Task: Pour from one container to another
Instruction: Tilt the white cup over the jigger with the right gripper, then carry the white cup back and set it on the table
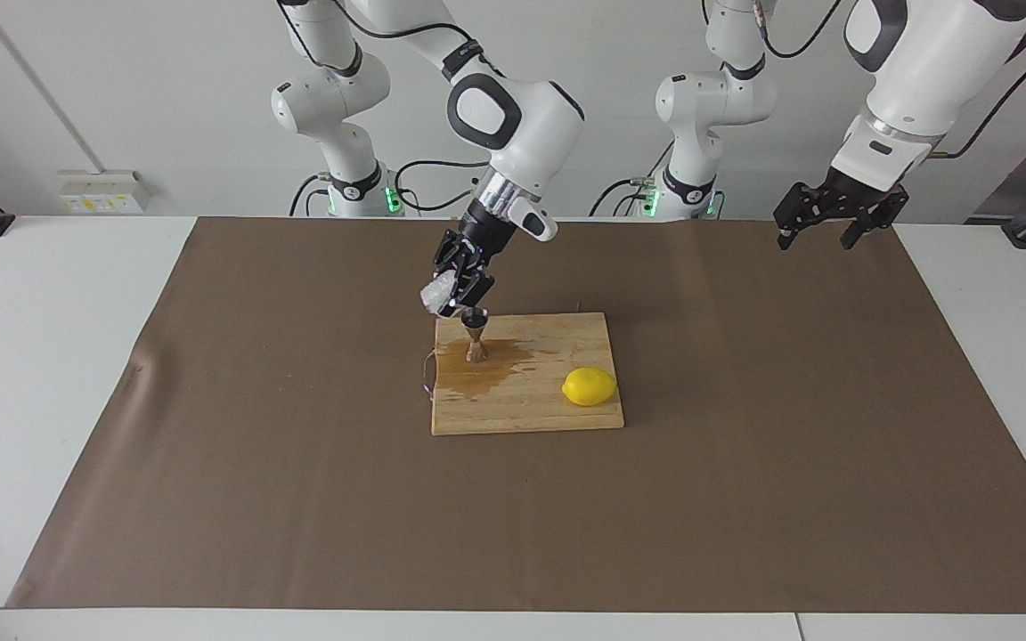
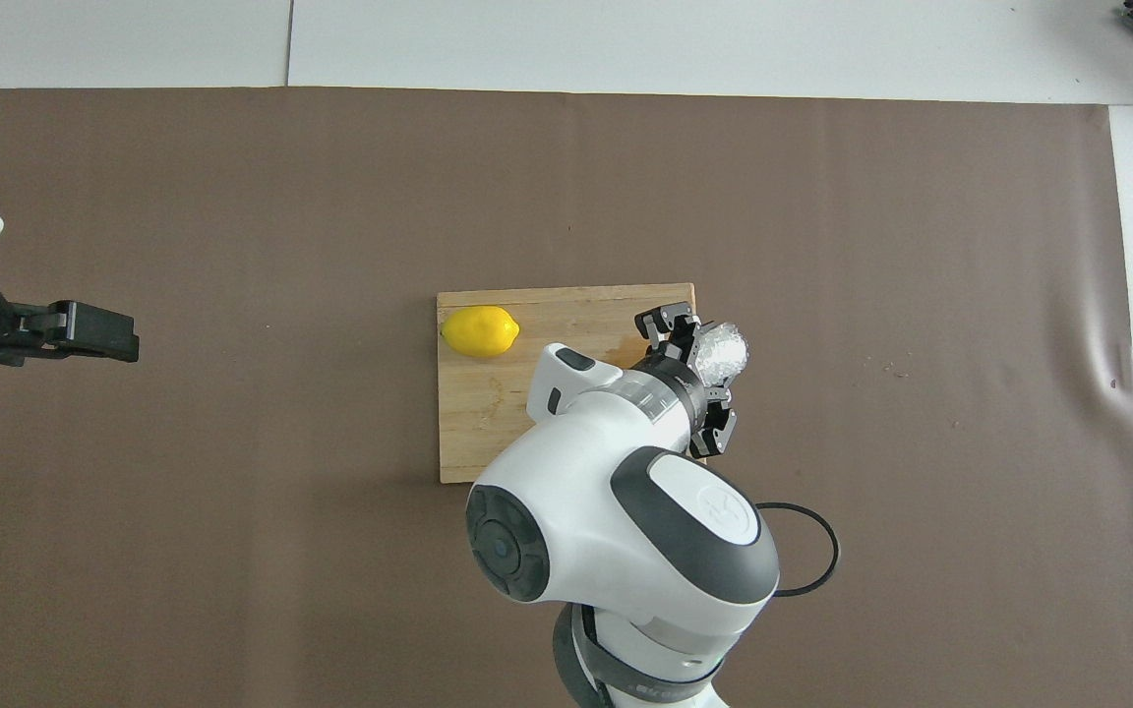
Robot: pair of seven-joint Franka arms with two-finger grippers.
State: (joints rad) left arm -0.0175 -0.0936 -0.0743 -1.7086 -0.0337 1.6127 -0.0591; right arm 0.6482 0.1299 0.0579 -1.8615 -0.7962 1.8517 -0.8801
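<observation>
My right gripper (image 1: 449,297) is shut on the clear faceted glass cup (image 1: 433,296), which is tipped on its side just above the metal jigger (image 1: 475,336). The jigger stands upright on the wooden cutting board (image 1: 557,411), at the corner nearest the robots toward the right arm's end. A wet brown stain (image 1: 500,363) spreads on the board around the jigger's foot. In the overhead view the glass cup (image 2: 726,352) shows beside the right gripper (image 2: 702,366), and the jigger is hidden under the arm. My left gripper (image 1: 819,233) hangs open and empty over the mat's edge, waiting.
A yellow lemon (image 1: 589,386) lies on the board at the corner toward the left arm's end. A thin cord (image 1: 427,369) lies by the board's edge. The brown mat (image 1: 210,445) covers the table. The left gripper (image 2: 85,332) juts over the mat.
</observation>
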